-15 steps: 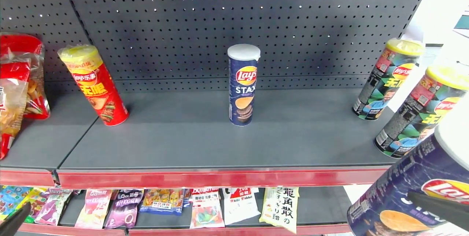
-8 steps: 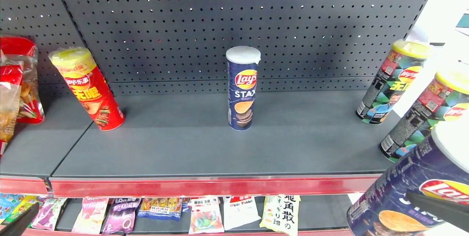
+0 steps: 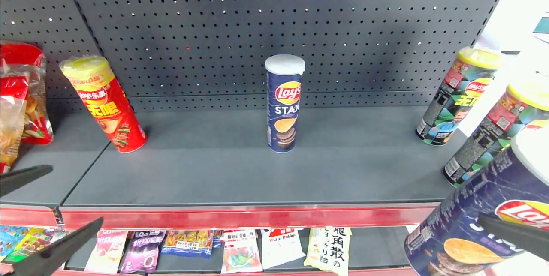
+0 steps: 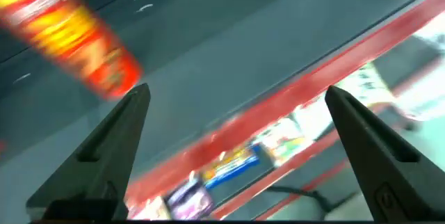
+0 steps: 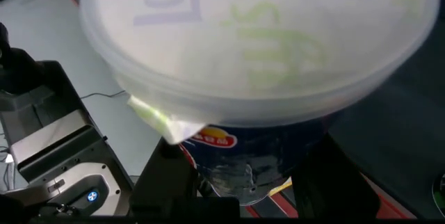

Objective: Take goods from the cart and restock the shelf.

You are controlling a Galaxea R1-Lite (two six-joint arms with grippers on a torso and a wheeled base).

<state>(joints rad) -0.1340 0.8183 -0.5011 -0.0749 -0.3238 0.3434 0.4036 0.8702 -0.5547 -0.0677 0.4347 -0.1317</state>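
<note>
We face a grey shelf with a pegboard back. A blue chip can with a red-and-yellow logo stands at its middle, a red can to its left and two green-and-black cans to its right. Lower right of it, our right pincer grips a second blue can. Lower left, our left pincer is spread open.

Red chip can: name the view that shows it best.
Head view: the red chip can stands whole, lid to base, on the shelf. The left wrist view catches its lower part, cut at the edge. The right wrist view faces the held blue can instead.
</note>
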